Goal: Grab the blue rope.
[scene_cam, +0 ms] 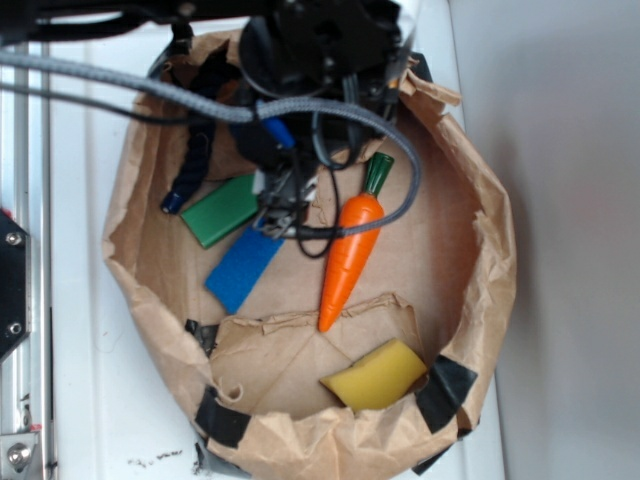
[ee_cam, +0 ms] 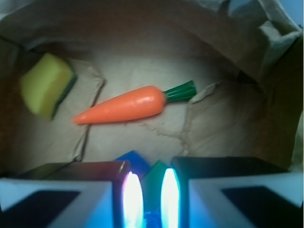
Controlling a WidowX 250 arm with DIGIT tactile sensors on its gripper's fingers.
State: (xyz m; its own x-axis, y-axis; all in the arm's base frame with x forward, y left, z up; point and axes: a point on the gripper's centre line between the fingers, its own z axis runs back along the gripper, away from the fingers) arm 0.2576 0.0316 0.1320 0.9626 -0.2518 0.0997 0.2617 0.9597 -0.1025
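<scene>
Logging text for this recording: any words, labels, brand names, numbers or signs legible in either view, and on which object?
None can be read in either view.
The carrot, green block, blue block, yellow sponge and blue rope show plain surfaces.
The gripper shows only glare on its fingers.
Small dark specks on the table are too small to tell.

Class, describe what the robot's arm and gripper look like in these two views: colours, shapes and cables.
The arm is black and bulky, with a grey braided cable looping round it, thin black wires and a small blue part. In the wrist view, the gripper shows two dark blocky fingers with pale glowing inner edges.
</scene>
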